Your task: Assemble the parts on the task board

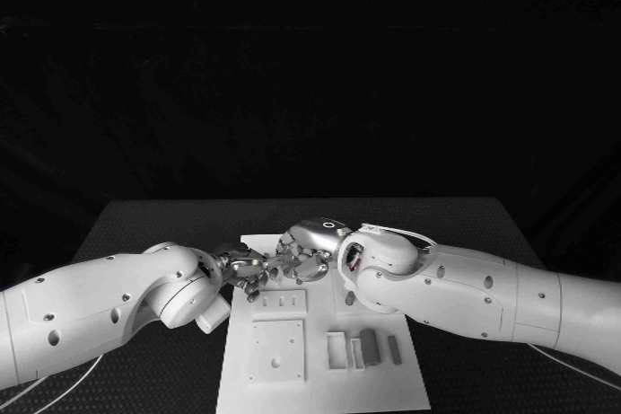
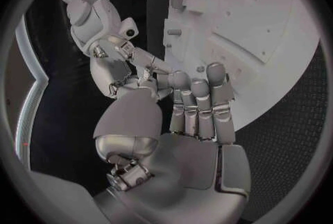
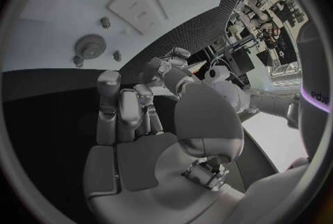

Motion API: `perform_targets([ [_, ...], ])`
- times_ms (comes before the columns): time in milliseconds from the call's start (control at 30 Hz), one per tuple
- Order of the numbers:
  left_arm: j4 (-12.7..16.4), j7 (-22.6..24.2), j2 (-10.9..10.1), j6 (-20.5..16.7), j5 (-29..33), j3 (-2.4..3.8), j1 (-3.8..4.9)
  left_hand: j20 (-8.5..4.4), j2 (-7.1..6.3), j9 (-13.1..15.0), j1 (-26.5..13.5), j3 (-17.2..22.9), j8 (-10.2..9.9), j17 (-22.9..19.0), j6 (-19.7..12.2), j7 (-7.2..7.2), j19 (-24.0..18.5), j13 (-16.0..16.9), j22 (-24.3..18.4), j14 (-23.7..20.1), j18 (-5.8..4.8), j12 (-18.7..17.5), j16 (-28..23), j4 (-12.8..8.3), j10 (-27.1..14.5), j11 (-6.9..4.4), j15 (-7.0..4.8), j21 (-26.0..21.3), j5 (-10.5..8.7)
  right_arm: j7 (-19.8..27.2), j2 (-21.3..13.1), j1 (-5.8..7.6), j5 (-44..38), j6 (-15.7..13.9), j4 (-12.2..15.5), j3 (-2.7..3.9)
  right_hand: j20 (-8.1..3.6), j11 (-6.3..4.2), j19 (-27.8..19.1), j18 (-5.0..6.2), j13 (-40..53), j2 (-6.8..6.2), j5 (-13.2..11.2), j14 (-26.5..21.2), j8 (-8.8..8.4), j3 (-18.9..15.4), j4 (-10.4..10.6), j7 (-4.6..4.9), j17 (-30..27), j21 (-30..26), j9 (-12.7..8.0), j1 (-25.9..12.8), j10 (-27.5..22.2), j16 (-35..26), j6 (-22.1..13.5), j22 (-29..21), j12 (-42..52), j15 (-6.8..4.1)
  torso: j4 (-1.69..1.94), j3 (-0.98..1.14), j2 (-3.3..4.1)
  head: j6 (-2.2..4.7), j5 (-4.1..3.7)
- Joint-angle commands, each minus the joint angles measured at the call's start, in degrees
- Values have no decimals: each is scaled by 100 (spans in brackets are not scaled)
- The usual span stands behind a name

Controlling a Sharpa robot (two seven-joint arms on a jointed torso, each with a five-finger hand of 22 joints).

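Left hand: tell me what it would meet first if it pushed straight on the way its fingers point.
Probably the task board: the left hand points steeply down toward it, beside the right hand, fingertips nearly meeting. Depth is unclear.

Robotics lab, black table (image 1: pixel 155 225), equipment racks (image 3: pixel 267 18)

Black rectangular table (image 1: pixel 155 225) with a fine textured, mesh-like top is standing square to the camera, its far edge running straight across the head view. The same dark textured top is showing in the left wrist view (image 2: pixel 277 140) and the right wrist view (image 3: pixel 41 101). Plain black backdrop (image 1: pixel 310 91) is hanging behind the table. Thin white cables (image 1: pixel 52 383) are looping over the table's near corners.
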Motion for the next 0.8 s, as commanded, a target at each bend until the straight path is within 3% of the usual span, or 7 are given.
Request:
perform_targets([
  [33,14,2,19,36,-9,3,1,-50,6,129,70,-20,-38,-20,-32,32,-48,-19,9,-39,78,39,29,-6,-49,-10,6,-46,-25,-3,22,-7,-72,85,22,0,-15,22,2,477,4,-5,25,-11,13,9,-41,180,5,24,11,-10,-17,-14,167,99,-13,-34,0,0,3,-5,4],
  [200,23,16,26,32,38,3,1,-46,37,127,153,-34,-89,-58,-24,40,-56,-57,22,-57,73,53,43,-12,-62,-3,13,-67,-25,-3,41,-7,-72,98,20,0,-15,23,3,477,3,-6,25,-11,11,10,-42,180,4,24,12,-11,-18,-14,167,98,-13,-34,0,-1,1,-12,2],
  [500,25,19,42,15,78,3,1,-28,224,116,549,-206,-287,-204,21,66,-60,-199,78,-109,57,108,107,-21,-106,21,34,-144,-26,2,119,-49,-75,109,-16,-6,-14,23,3,477,5,-5,25,-8,10,10,-42,180,11,23,14,-12,-16,-13,168,98,-12,-34,2,4,2,-36,8],
  [800,17,15,48,26,102,3,1,-24,243,113,616,-234,-326,-231,31,70,-60,-224,87,-119,54,115,114,-19,-114,25,38,-161,-25,6,151,-66,-75,103,-2,-7,-14,23,3,477,5,-5,25,-8,10,10,-42,180,11,23,14,-12,-16,-13,168,98,-12,-34,-2,3,4,-59,17],
])
